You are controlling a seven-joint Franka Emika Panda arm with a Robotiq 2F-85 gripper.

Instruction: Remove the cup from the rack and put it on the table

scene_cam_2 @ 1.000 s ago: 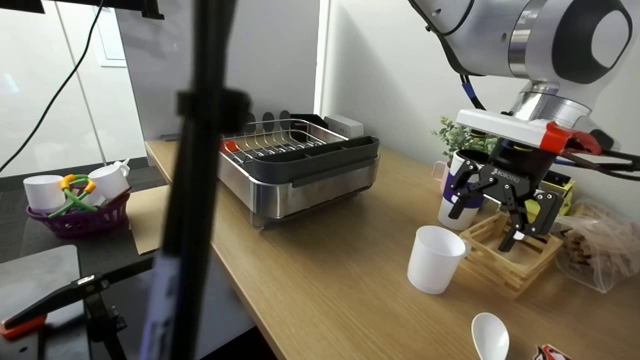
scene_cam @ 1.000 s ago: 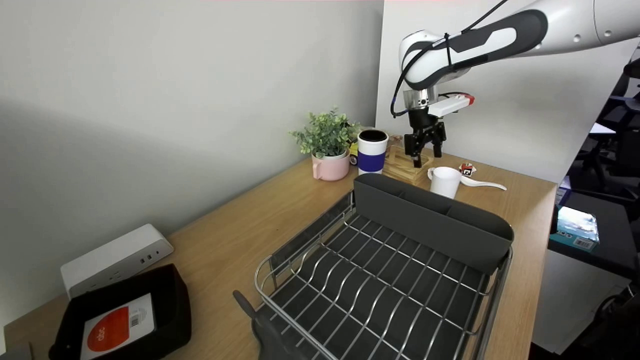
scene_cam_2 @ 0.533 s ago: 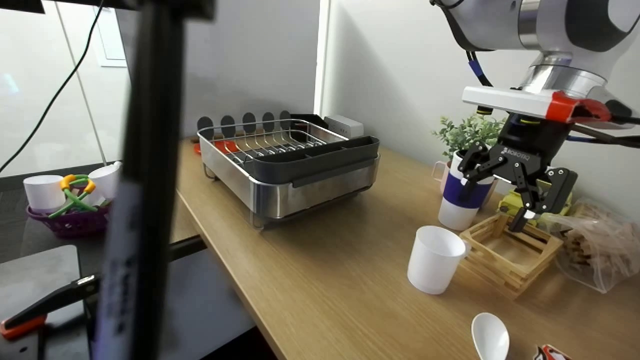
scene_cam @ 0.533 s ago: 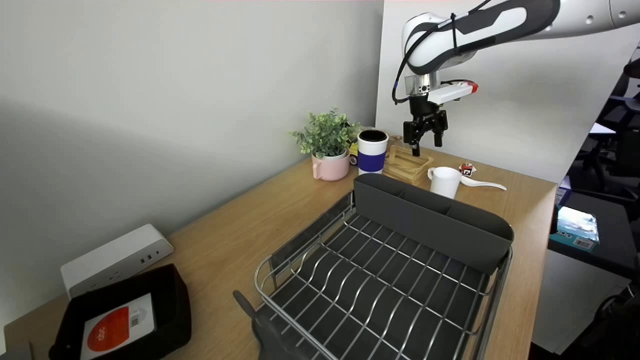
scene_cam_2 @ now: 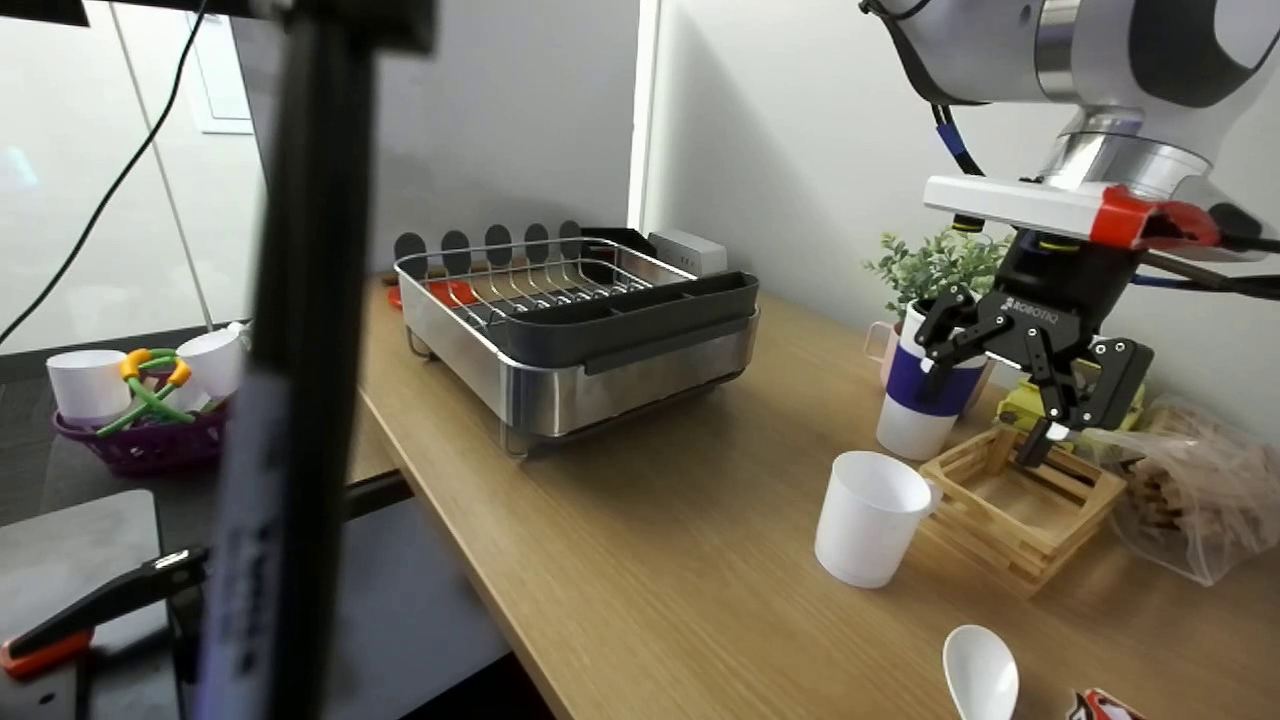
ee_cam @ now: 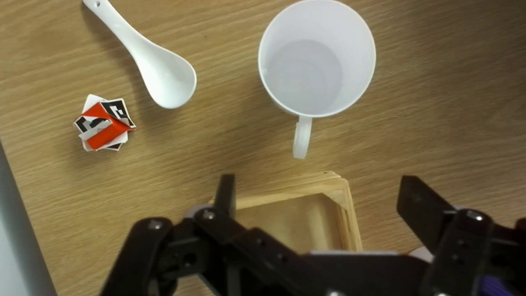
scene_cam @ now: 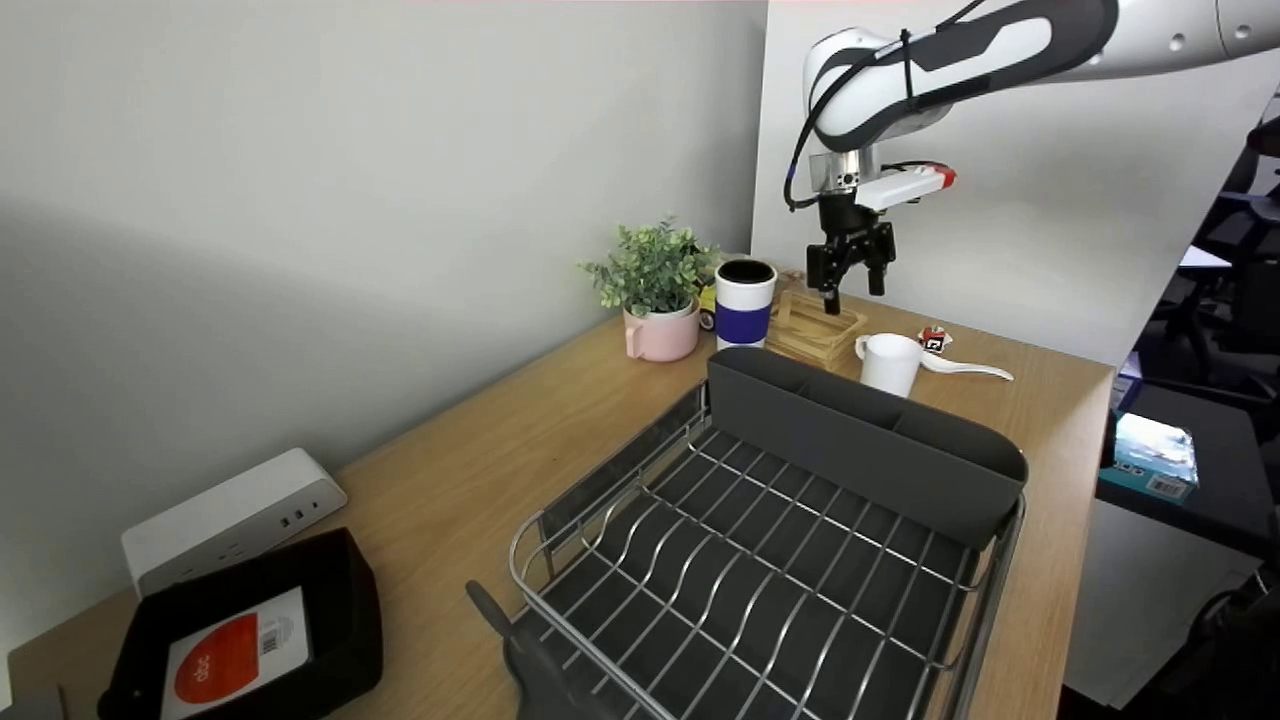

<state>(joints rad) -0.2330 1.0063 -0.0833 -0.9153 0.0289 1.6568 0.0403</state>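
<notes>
The white cup (scene_cam_2: 870, 520) stands upright on the wooden table (scene_cam_2: 680, 560), with its handle toward a small wooden crate. The cup also shows in an exterior view (scene_cam: 890, 362) and, from above, in the wrist view (ee_cam: 316, 61). The dark grey dish rack (scene_cam: 860, 450) stands on the table, apart from the cup; no cup shows in it. It also shows in the other camera's picture (scene_cam_2: 630, 390). My gripper (scene_cam_2: 980, 415) is open and empty, in the air above the crate and beside the cup. Its fingers are spread in the wrist view (ee_cam: 318, 185).
The wooden crate (scene_cam_2: 1020, 505), a white-and-blue tumbler (scene_cam_2: 925, 400) and a bag of wooden pieces (scene_cam_2: 1190, 490) lie round the gripper. A white spoon (ee_cam: 164, 74) and a red-marked paper piece (ee_cam: 104, 123) lie near the cup. A potted plant (scene_cam: 655, 290) stands by the wall.
The gripper rose over the first half second and has stayed almost still since. A blurred dark post close to an exterior camera shifted left. The cup and rack have not moved.
</notes>
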